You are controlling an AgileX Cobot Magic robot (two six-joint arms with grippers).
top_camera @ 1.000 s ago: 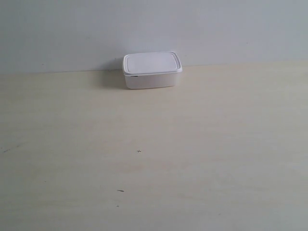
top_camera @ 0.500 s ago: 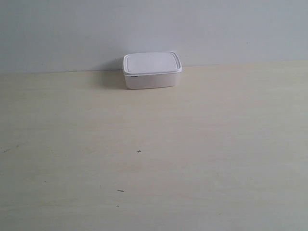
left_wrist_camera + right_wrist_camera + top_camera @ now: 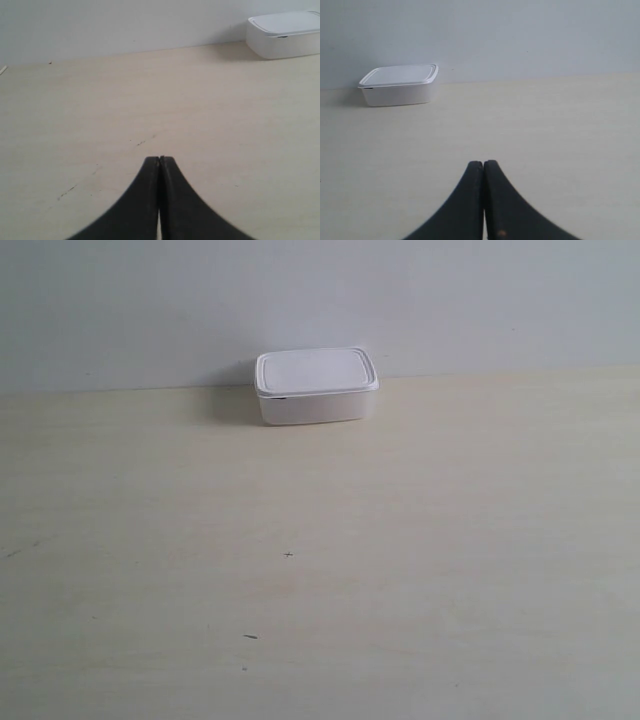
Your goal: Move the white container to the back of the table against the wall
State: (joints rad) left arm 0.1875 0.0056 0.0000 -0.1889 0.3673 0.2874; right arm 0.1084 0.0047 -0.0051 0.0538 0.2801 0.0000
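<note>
The white container (image 3: 315, 387), lid on, sits at the far edge of the table (image 3: 320, 570), its back against the wall (image 3: 320, 300). It also shows far off in the left wrist view as the white container (image 3: 287, 35) and in the right wrist view as the white container (image 3: 400, 85). My left gripper (image 3: 159, 159) is shut with nothing between its black fingers, high over bare tabletop and well away from the box. In the same way my right gripper (image 3: 483, 162) is shut and empty, far from the box. Neither arm appears in the exterior view.
A few tiny dark specks (image 3: 289, 555) mark the pale tabletop. The joint between table and wall runs straight across behind the box. Nothing else stands on the table.
</note>
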